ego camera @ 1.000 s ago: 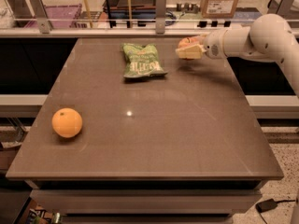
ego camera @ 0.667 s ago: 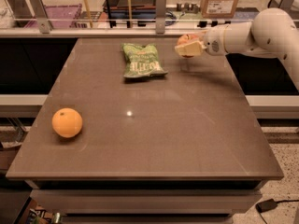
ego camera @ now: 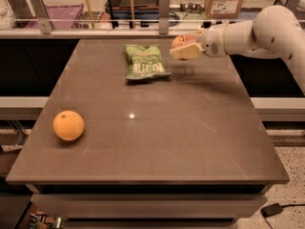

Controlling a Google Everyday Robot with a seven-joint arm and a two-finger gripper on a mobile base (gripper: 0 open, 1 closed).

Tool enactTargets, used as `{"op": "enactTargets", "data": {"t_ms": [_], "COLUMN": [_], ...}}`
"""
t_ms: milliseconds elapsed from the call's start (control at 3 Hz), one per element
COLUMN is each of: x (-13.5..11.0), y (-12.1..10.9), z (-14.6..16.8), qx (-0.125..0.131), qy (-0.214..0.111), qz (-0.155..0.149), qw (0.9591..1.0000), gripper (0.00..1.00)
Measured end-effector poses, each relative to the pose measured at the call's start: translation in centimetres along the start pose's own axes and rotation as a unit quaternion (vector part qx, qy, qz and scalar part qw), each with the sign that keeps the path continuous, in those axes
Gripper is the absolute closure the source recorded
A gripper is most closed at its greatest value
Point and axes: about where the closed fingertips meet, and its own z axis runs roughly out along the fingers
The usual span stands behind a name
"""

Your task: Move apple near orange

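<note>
The apple (ego camera: 180,40) is clasped in the hand (ego camera: 185,49), held above the far part of the table (ego camera: 190,142), just right of a green snack bag (ego camera: 142,62). The orange (ego camera: 68,125) rests near the table's front-left edge, well apart from the apple.

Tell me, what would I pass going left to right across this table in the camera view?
orange → green snack bag → gripper, shut on the apple above the table (one stop, since they overlap) → white arm reaching in from the right.
</note>
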Motion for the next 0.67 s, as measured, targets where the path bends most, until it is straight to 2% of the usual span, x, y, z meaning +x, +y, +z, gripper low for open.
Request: {"op": "enactTargets", "data": {"t_ms": [333, 667], "x": [-0.6, -0.6], "y": [3.8, 7.2], "z": [0.8, 1.3], "qx": [-0.039, -0.062], "qy": [-0.008, -0.002], "qz": [-0.023, -0.041], "qw": [0.9989, 0.9972], "gripper": [1.00, 1.00]}}
